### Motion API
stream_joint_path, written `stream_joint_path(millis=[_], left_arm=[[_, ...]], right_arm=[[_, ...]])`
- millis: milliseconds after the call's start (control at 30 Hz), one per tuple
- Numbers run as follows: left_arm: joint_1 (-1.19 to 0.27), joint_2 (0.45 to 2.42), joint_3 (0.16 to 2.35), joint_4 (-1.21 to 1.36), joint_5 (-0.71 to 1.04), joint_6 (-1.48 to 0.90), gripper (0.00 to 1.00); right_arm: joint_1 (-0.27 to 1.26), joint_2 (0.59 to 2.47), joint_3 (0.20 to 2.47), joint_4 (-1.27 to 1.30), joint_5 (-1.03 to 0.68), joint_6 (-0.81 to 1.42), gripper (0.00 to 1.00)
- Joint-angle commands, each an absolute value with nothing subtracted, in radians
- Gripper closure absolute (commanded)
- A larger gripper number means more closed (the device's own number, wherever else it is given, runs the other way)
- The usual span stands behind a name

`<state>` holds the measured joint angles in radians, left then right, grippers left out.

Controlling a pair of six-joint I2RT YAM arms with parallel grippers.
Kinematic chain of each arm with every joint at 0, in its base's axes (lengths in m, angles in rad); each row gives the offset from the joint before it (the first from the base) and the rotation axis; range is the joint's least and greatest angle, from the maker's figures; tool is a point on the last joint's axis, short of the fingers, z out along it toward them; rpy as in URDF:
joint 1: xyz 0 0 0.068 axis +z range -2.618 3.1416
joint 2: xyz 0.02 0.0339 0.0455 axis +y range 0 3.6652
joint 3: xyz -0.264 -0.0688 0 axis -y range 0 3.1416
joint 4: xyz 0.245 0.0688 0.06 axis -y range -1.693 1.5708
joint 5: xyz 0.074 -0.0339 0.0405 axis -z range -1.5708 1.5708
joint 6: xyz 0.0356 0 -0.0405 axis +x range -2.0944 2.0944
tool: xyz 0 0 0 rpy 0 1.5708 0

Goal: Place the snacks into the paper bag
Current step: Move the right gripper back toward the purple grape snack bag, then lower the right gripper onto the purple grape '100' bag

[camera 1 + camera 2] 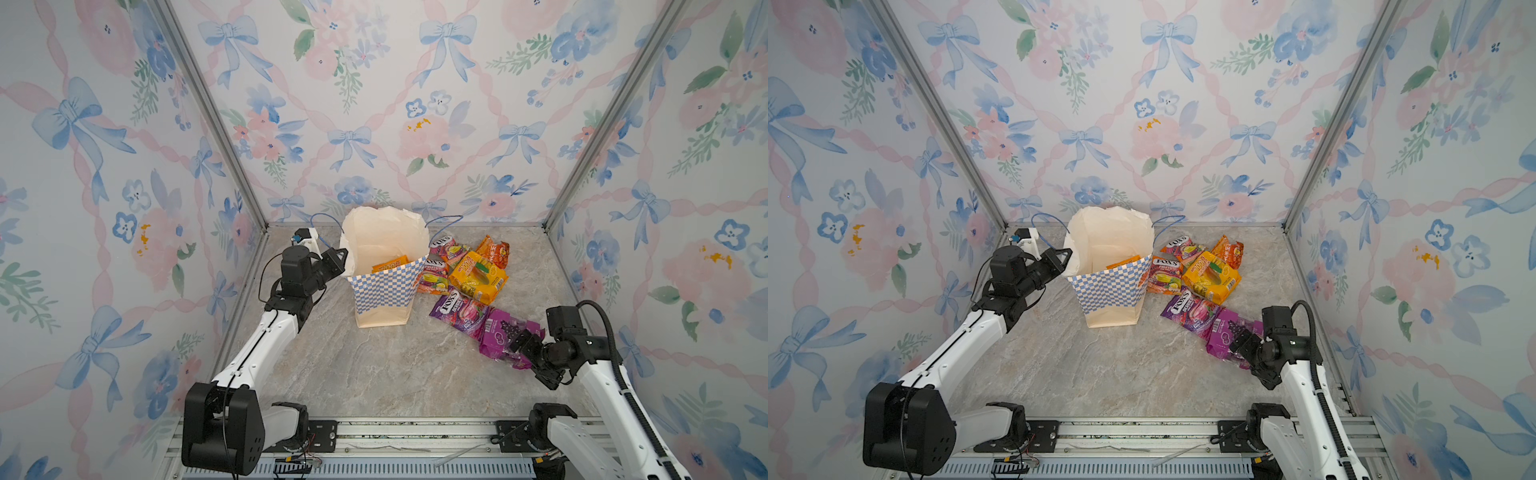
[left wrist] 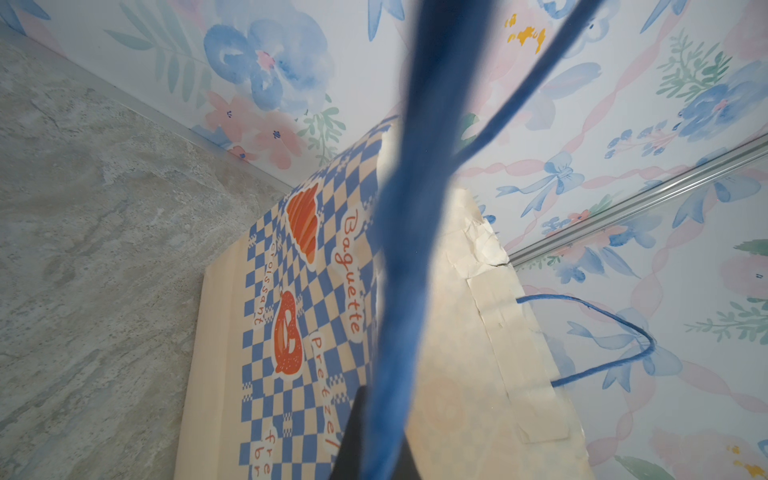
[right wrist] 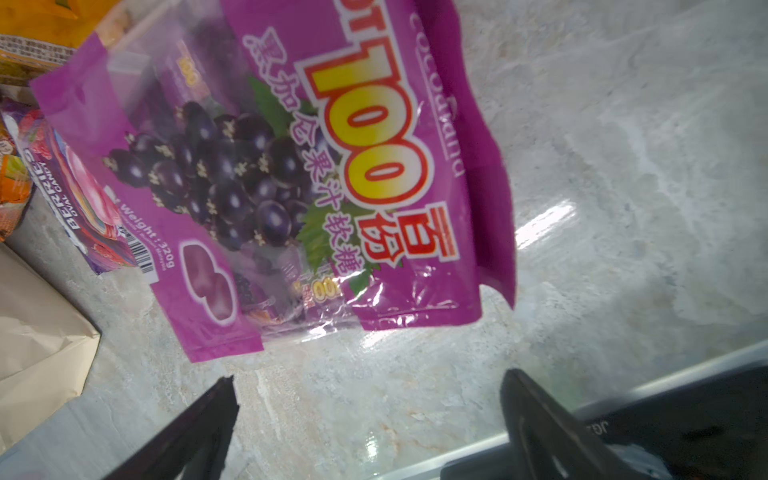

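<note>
Paper bag [image 1: 384, 291] gripped by closed left pincer [image 1: 340, 259]; right pincer [image 3: 370, 376] wide, empty, near grape pack [image 3: 291, 166].

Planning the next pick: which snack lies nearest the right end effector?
The magenta grape pack, just ahead of the open right end effector; the other loose packets lie farther back, toward the bag.

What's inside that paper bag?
In a top view, one orange-yellow packet shows inside the paper bag, against its checkered front wall. That wall hides the bag's floor, so more could lie there.
</note>
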<state>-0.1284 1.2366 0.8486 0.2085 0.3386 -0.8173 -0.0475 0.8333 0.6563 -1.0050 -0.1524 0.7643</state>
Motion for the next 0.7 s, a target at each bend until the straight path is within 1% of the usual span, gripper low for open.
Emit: stream_joint_path(millis=[0,267,500,667], left_arm=[[-0.120,1.239,0.836,0.242,0.347,-0.831,1.00],[-0.120,1.247,0.831,0.253,0.346,-0.832,1.00],[-0.120,1.247,0.830,0.255,0.345,-0.835,1.00],[-0.119,1.240,0.824,0.255,0.342,-0.840,1.00]], right_arm=[[-0.079,0.811,0.619,-0.942,-0.190,0.805,0.03],[-0.134,0.788,0.513,-0.816,-0.261,0.900,0.03],[-0.161,0.815,0.493,-0.769,-0.281,0.892,0.03],[-0.176,0.847,0.475,-0.682,-0.309,0.920,0.03]])
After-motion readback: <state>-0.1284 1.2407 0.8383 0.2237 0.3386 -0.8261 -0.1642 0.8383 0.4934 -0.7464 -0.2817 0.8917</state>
